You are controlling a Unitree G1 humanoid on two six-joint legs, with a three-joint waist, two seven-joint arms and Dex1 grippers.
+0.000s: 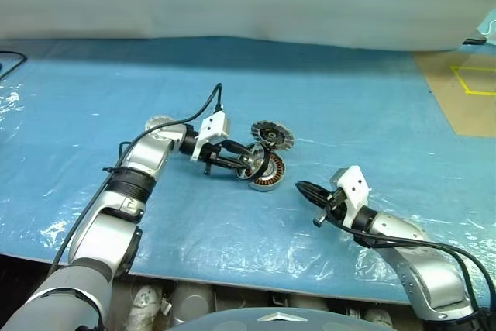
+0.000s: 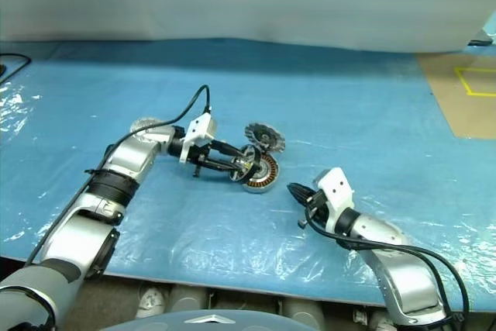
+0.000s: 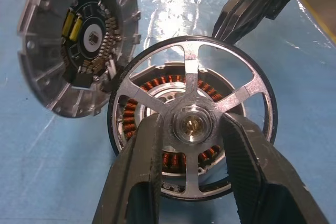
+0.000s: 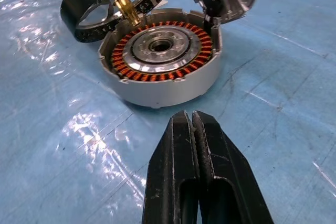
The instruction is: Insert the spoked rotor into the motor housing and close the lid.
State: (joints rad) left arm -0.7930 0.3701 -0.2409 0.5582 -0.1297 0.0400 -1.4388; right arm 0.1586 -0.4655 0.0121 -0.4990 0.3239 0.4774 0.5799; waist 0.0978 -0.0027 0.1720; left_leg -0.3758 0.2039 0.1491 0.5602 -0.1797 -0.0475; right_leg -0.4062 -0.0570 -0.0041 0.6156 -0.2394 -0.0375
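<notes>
My left gripper (image 3: 191, 124) is shut on the hub of the spoked rotor (image 3: 195, 66), a silver wheel with a dark rim. It holds the rotor tilted over the left edge of the motor housing (image 4: 160, 59), whose copper windings face up. The lid (image 3: 79, 40) stands tilted at the housing's far side, its ribbed inner face toward the rotor. In the left eye view the rotor (image 1: 259, 162), housing (image 1: 270, 177) and lid (image 1: 272, 136) sit mid-table. My right gripper (image 1: 302, 187) is shut and empty, pointing at the housing from a short way to its right.
The blue plastic-covered table (image 1: 349, 98) has its front edge just below my arms. A brown panel (image 1: 465, 91) with yellow tape lies at the far right. A black cable (image 1: 8, 60) lies at the far left.
</notes>
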